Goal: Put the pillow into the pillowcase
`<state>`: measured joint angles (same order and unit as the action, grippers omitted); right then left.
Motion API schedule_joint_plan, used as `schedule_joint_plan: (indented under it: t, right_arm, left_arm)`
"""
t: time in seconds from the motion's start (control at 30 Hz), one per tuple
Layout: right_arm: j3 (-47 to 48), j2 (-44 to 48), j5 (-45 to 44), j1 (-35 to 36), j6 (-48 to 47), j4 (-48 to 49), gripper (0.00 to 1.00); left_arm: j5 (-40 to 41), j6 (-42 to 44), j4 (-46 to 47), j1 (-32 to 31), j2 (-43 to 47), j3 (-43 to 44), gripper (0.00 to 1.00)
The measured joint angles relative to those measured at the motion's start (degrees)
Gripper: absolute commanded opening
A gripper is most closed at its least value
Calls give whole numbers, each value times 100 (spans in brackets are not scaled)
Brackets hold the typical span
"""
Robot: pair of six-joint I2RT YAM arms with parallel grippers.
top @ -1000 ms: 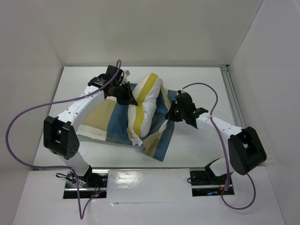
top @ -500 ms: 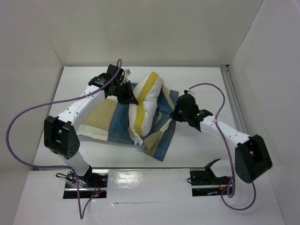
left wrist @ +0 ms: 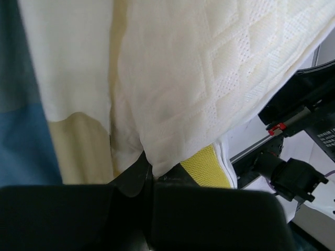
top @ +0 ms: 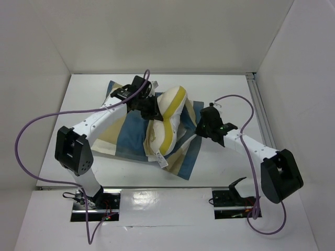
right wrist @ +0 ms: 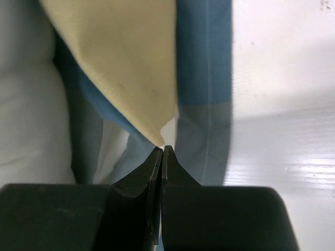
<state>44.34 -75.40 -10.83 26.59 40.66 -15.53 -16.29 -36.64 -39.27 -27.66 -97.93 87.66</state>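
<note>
Left jaws clamp the pillow [left wrist: 209, 94]; right jaws pinch the pillowcase [right wrist: 131, 68] corner.

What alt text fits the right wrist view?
The black two-finger right gripper, shut, pinches a tan corner of the blue, tan and cream checked fabric pillowcase. A soft cream pillow lies left, the white table right.

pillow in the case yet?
Out, mostly: pillow lies bunched and bare atop the pillowcase. Whether an end is tucked in, cannot tell.

Left gripper [left wrist: 149, 170] closed, pinching edge of quilted cream-yellow fabric pillow [left wrist: 209, 94]; blue-tan-cream checked fabric pillowcase [left wrist: 31, 136] at left.
</note>
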Motion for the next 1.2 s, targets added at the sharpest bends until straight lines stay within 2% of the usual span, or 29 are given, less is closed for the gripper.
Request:
schedule_joint_plan:
  t: [0.03,0.1,0.23,0.33,0.6,0.8,0.87,0.93,1.0,1.07,1.1,1.13,1.17,1.2]
  right_arm:
    - [35,-7,-9,24,-7,-11,6]
    - [131,-7,-11,61,-9,-37,28]
    - [442,-107,-83,90,-114,-129,34]
    - [555,-181,-122,208,-140,-133,44]
    - [562,-247,-76,811,-136,22,44]
    - [614,-898,216,1036,-109,586,44]
    - [734,-1246,291,1043,-90,704,53]
    - [890,-1585,315,1043,-105,798,55]
    - [1093,-1899,286,1043,-118,813,65]
    - [1268,-2146,190,1040,-133,807,65]
    - [1360,-2267,146,1040,-144,813,58]
    - [1467,-2391,94,1040,-160,813,32]
    - [1574,-2529,66,1040,-166,846,20]
    - [1652,-2627,35,1040,-160,872,5]
  left_arm:
    - [28,0,11,-66,-33,17,0]
    - [61,7,39,-153,-98,22,0]
    - [66,17,37,-168,-149,20,0]
    - [55,22,50,-168,-155,2,0]
    - [70,24,24,-168,-186,-79,0]
    - [68,28,22,-168,-197,-76,0]
    - [83,31,15,-168,-197,-74,0]
    - [87,35,4,-168,-197,-74,0]
    - [133,46,-11,-164,-197,-74,0]
    - [216,55,-22,-138,-197,-72,0]
    - [264,61,-26,-122,-197,-72,0]
    - [299,61,-35,-109,-197,-72,0]
    - [319,63,-55,-79,-197,-72,0]
    - [326,61,-79,-57,-197,-72,0]
